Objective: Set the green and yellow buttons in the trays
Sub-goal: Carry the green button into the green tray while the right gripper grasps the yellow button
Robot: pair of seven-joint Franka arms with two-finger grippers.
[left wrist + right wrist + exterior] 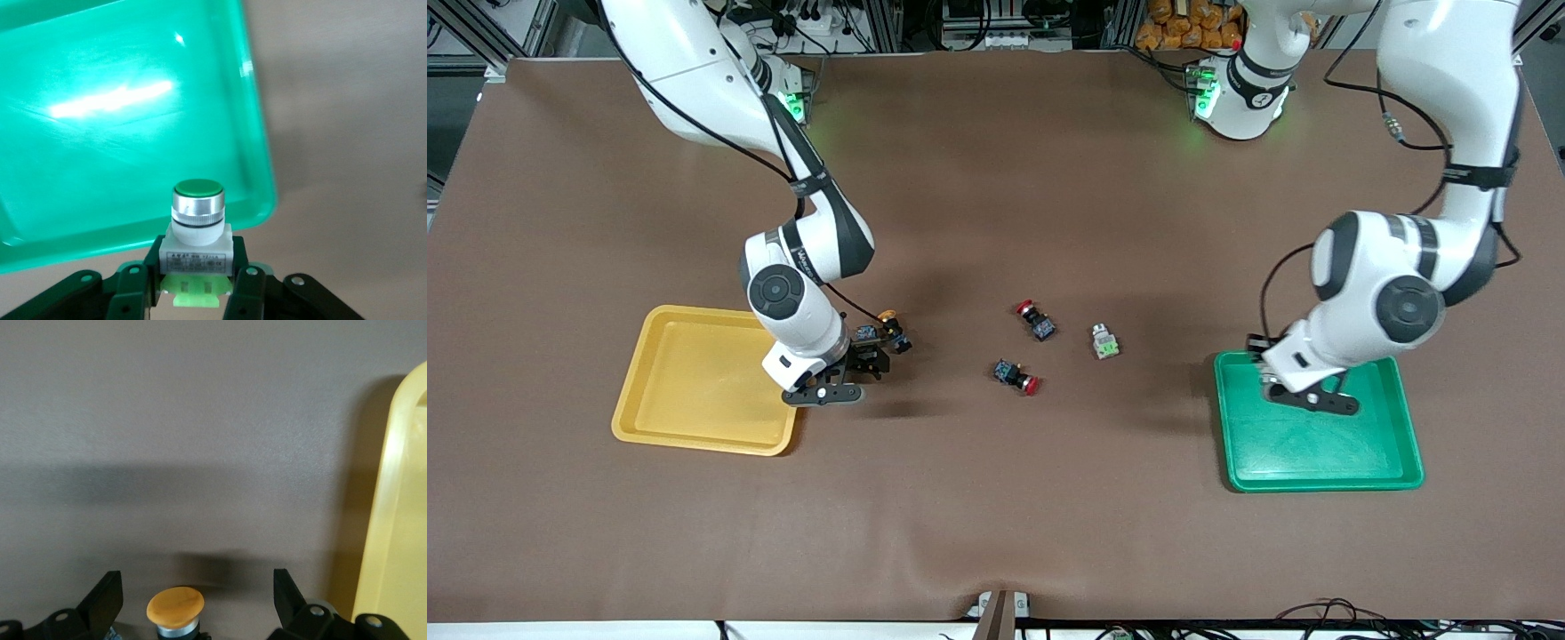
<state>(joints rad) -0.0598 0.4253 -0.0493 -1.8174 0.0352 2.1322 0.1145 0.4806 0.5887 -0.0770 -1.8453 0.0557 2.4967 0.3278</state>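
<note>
The left gripper (193,293) is clamped on a whitish-grey green-capped button (197,230), cap pointing away from it, over the green plastic tray (80,120); the right gripper (193,607), fingers apart, straddles an orange-yellow-capped button (175,608).

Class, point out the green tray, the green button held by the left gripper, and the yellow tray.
green tray (1316,444), front view, bare floor.
green button (197,188), left wrist view, green cap.
yellow tray (694,373), front view, bare floor.

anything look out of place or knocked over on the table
Nothing looks damaged or spilled. Two red-capped buttons and a green button lie tipped on their sides mid-table, loose, not in a tray. The left gripper holds another green button over the green tray; the right gripper stands open around a yellow button beside the yellow tray.
</note>
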